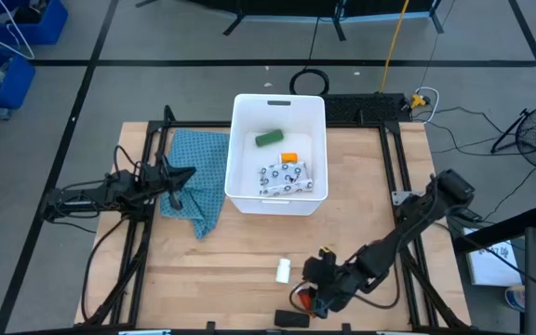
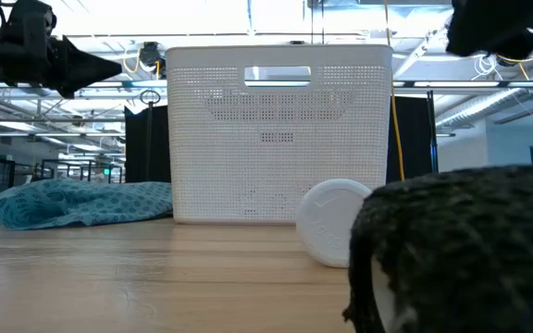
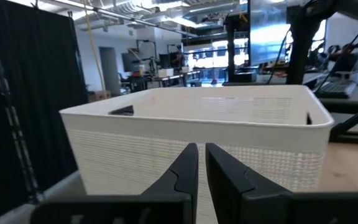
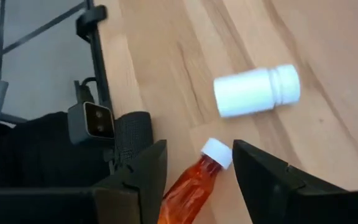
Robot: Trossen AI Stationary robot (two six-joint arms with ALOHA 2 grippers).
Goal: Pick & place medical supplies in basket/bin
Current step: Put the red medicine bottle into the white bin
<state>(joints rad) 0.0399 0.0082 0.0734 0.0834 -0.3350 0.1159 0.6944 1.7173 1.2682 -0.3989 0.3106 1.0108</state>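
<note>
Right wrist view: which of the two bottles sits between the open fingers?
The orange-red bottle with the white cap lies between the right gripper fingers; the small white bottle lies on its side farther off.

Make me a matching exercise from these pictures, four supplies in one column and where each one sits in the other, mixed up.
Things:
1. green block
2. speckled white pouch
3. small white bottle
4. orange-red bottle

Places:
A. lying on its side on bare wood, near the table's front
B. between the right tool's open fingers
C. in the white tub, toward its handle-slot end
D. in the tub, toward its front wall

Pairs: 1-C, 2-D, 3-A, 4-B
</note>
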